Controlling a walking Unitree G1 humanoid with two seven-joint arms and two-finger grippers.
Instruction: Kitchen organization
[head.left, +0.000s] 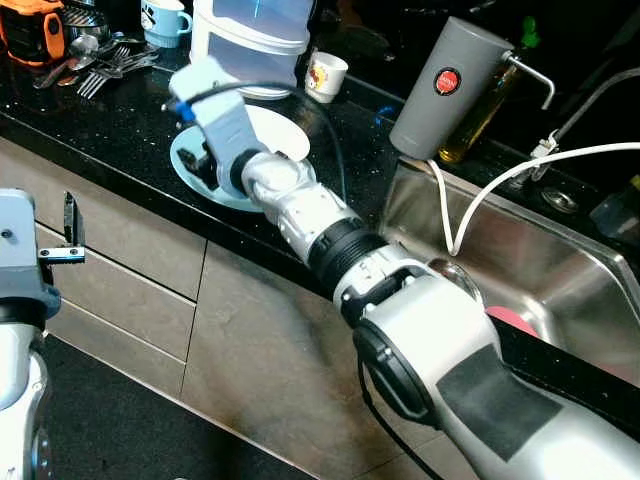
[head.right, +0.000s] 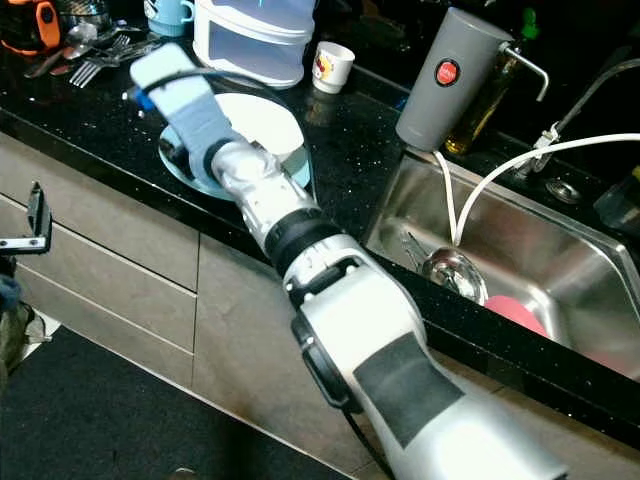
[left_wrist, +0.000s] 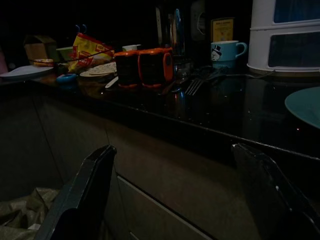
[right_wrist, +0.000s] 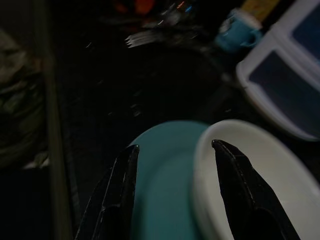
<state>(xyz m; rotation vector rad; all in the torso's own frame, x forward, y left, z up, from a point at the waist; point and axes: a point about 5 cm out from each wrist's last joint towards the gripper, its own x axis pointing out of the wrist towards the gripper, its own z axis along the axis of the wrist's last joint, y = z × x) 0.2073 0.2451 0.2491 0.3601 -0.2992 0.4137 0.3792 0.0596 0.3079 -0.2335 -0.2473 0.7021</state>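
Observation:
A teal plate (right_wrist: 160, 180) lies on the black counter (head.left: 120, 130) near its front edge, with a white bowl (right_wrist: 255, 175) resting on its far side. My right arm reaches across the counter, and my right gripper (right_wrist: 173, 145) hovers just above them, open. One finger is over the teal plate and the other over the bowl's near rim, with nothing held. In the eye views the wrist housing hides one of those fingers. My left gripper (left_wrist: 173, 147) hangs low in front of the drawers (head.left: 120, 260), open and empty.
A white stacked container (head.left: 255, 40), a blue mug (head.left: 165, 20) and a small cup (head.left: 325, 75) stand behind the plate. Forks (head.left: 110, 65) and an orange item (head.left: 30, 30) lie far left. A grey canister (head.left: 450, 85), an oil bottle (head.left: 485, 110) and the steel sink (head.left: 560, 270) are to the right.

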